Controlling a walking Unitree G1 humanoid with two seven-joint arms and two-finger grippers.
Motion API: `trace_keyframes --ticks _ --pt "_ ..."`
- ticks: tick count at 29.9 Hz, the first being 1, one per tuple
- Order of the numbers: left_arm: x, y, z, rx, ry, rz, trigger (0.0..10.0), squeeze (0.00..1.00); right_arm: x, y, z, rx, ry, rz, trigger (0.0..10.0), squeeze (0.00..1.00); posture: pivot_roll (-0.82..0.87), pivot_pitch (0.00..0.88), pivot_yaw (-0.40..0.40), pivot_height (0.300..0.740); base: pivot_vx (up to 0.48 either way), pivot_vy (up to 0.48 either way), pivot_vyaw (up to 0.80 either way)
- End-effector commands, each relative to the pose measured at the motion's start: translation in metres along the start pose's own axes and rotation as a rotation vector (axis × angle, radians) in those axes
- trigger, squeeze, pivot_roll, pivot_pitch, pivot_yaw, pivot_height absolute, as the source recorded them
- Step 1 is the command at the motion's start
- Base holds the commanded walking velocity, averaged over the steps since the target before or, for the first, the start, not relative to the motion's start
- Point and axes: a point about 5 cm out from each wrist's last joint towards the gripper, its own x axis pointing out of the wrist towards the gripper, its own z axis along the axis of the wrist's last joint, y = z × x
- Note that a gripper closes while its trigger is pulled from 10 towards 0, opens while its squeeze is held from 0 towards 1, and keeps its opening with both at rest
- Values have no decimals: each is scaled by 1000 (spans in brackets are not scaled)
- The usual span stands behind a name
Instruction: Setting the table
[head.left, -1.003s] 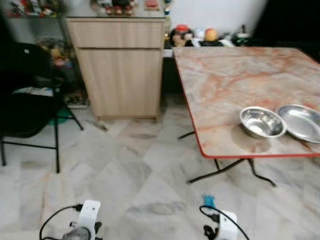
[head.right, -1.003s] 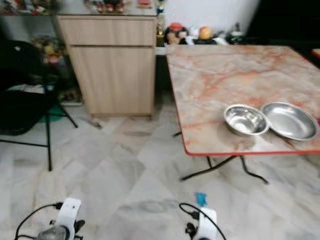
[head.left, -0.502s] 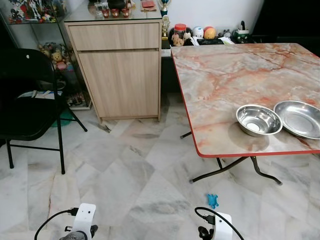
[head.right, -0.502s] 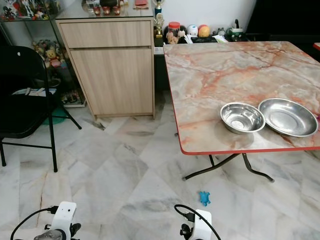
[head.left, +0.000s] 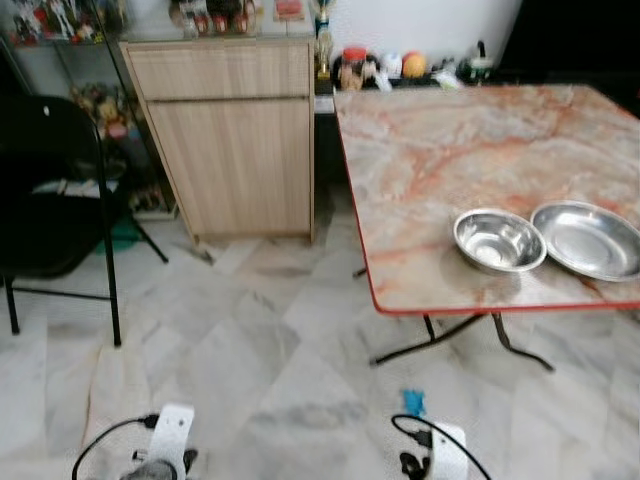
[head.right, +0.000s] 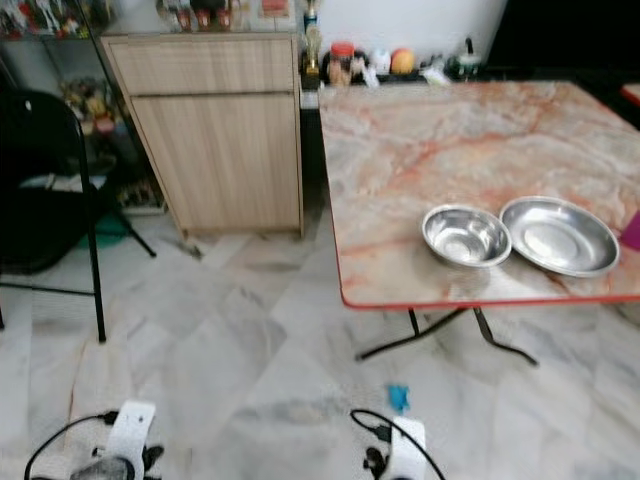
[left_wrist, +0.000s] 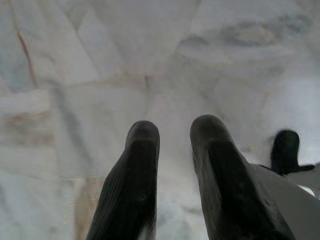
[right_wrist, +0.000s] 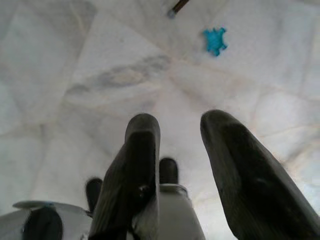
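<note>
A marble-patterned table with a red edge stands ahead on the right. Near its front edge a deep steel bowl sits beside a wider, shallow steel bowl, the two almost touching. Both arms hang low at the bottom of the eye views. My left gripper points down at the marble floor, open, with nothing between its fingers. My right gripper is likewise open and empty above the floor.
A wooden cabinet stands against the far wall left of the table. A black folding chair is at the left. A small blue toy lies on the floor near the table's legs. Clutter lines a shelf behind the table.
The whole picture has shifted and blurred, so the camera has moved; the table and bowls now sit a little further left. Both grippers hang as before.
</note>
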Motion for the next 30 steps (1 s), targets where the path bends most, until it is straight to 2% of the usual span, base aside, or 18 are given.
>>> trace_keyframes --ticks 1,22,30 --pt "-1 0 -4 -5 13 2 10000 0 0 3 1 4 -4 6 10000 0 145 0 -15 740 0 -386 0" --pt "-1 -1 -5 -14 16 3 10000 0 0 2 2 3 -12 7 10000 0 142 0 -17 740 0 -385 0" --pt "0 -2 -5 -11 19 1 10000 0 4 7 21 -7 -82 20 10000 0 133 0 -13 740 0 -332 0"
